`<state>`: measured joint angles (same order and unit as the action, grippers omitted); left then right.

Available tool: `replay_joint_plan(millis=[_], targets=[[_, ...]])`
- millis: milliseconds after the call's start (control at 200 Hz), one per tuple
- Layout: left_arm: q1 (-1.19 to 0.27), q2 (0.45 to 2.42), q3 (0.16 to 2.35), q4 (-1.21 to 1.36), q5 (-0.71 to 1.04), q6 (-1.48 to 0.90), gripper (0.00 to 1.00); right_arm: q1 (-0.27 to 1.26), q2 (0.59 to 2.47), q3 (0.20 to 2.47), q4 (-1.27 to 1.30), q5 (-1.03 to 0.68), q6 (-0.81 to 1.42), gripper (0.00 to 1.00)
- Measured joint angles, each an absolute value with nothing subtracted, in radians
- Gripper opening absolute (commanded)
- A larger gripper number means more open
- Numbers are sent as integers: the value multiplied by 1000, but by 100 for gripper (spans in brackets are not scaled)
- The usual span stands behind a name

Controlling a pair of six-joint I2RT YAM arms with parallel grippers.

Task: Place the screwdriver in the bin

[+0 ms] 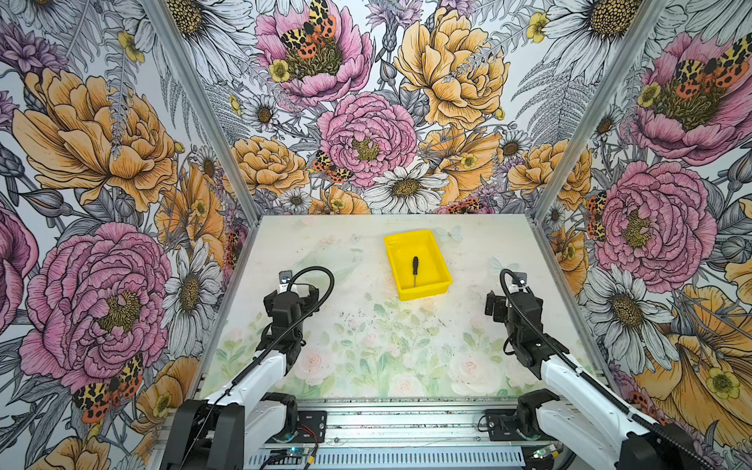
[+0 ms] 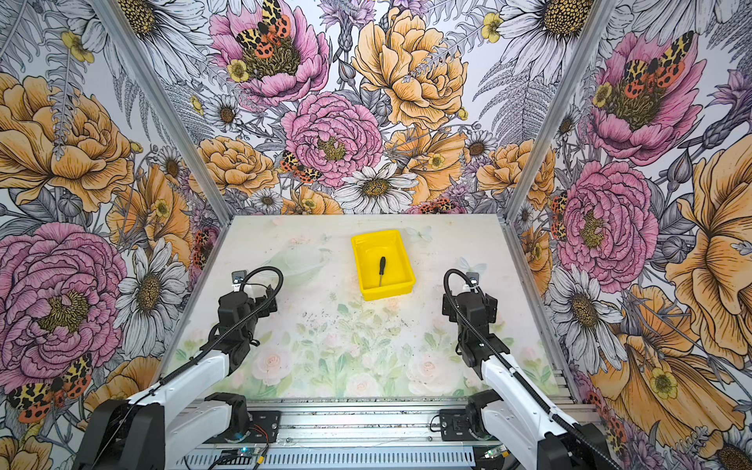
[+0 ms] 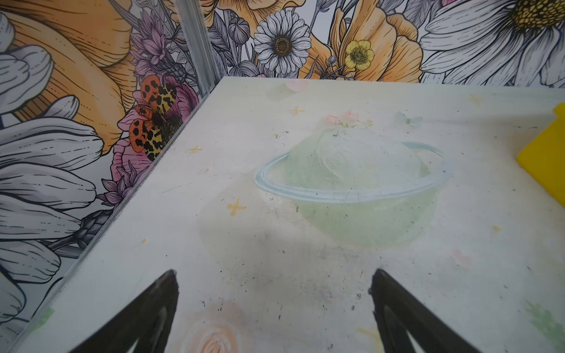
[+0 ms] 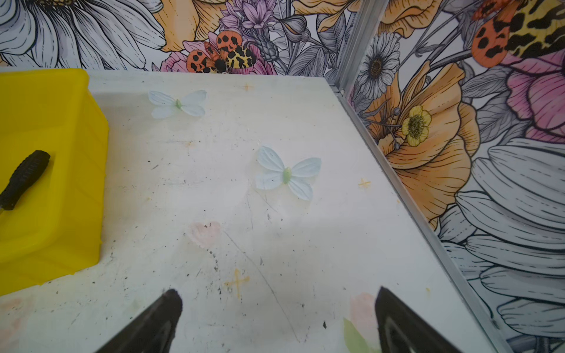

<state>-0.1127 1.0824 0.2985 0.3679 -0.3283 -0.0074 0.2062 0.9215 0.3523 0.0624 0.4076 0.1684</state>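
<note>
Jaws spread wide and empty on left gripper (image 3: 272, 275) and right gripper (image 4: 278, 293), both over the table (image 1: 366, 346), apart from the bin (image 1: 427, 291), screwdriver (image 1: 415, 269) lying flat inside it, floral walls (image 1: 122, 162) around.

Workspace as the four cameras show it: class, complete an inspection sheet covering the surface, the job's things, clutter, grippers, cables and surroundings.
Surface: table, pale flower print, dark specks.
Job's things: screwdriver lying flat inside the yellow bin.
Clutter: nothing seen.
Grippers: left gripper and right gripper both open, empty, clear of the bin.
Cables: black cables loop above both wrists.
Surroundings: floral walls on three sides.
</note>
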Motion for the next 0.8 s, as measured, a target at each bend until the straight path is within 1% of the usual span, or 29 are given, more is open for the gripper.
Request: replay_joint_plan(millis=[140,395,600,701,801], targets=[[-89,1201,302,514,-274,-1,99,167,992,332,180,376,161,99],[-25,1385,374,662,-145,8,98,95,1163,329,356,288,136,100],[44,1530,384,814,-53,-1,99,51,1317,383,467,196,133,99],[55,1551,381,838,-23,-1,99,42,1380,444,471,152,132,99],[56,1551,381,874,-2,-1,99,41,1394,471,479,117,128,99]])
